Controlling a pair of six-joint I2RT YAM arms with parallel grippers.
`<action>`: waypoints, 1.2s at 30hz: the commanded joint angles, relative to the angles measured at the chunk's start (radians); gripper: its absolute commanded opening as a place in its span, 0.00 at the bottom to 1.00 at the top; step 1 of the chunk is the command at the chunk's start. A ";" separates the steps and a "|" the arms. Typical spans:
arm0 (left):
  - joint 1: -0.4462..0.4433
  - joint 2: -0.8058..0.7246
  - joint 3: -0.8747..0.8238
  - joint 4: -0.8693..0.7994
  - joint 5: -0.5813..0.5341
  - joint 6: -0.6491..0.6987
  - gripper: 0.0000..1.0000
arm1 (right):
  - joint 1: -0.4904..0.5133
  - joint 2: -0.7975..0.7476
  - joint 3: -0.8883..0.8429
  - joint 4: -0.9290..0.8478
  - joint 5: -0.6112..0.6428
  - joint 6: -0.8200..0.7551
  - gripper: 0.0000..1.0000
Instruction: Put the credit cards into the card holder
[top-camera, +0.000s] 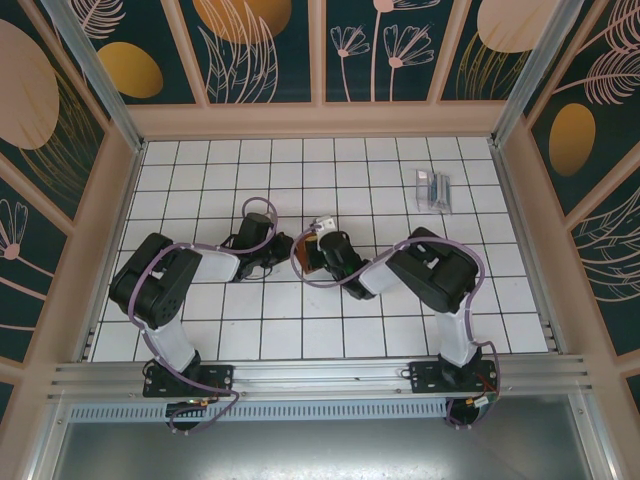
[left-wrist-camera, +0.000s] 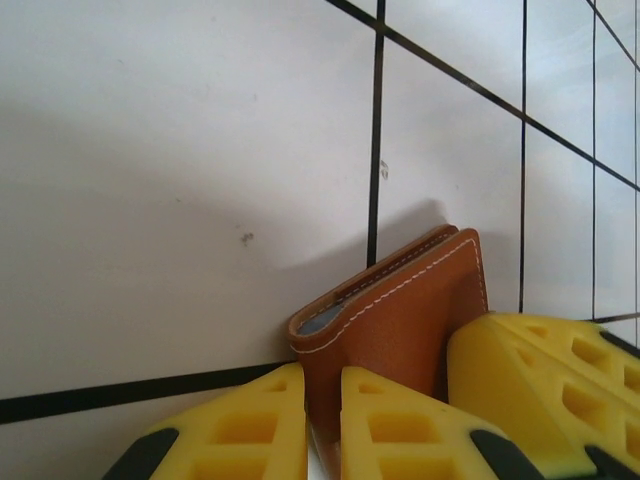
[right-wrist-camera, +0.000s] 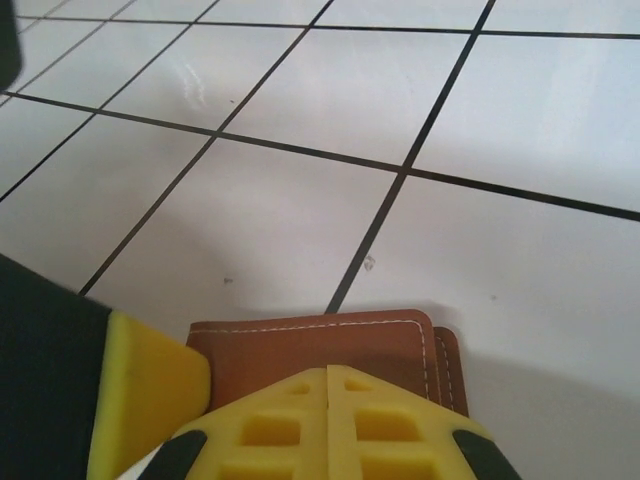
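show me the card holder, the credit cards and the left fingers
card holder (left-wrist-camera: 400, 320), left wrist view, stitched brown face
credit cards (top-camera: 433, 190), top external view, middle of the group
left fingers (left-wrist-camera: 250, 430), left wrist view, one of the two yellow pads

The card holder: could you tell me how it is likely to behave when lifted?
The card holder looks like stitched leather, so probably light and somewhat floppy. Its fold gapes slightly, so it may spring open.

Top view looks down; close wrist views seemingly share the card holder (left-wrist-camera: 400, 320).
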 joint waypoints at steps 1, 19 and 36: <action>0.003 0.040 0.004 -0.086 0.030 0.008 0.14 | 0.025 0.043 -0.139 -0.147 -0.005 -0.020 0.00; 0.004 0.008 -0.031 -0.061 0.036 -0.002 0.13 | -0.056 -0.217 0.091 -0.497 -0.307 0.012 0.48; 0.003 0.008 -0.018 -0.067 0.049 -0.001 0.13 | -0.125 -0.217 0.359 -1.197 -0.376 0.050 0.34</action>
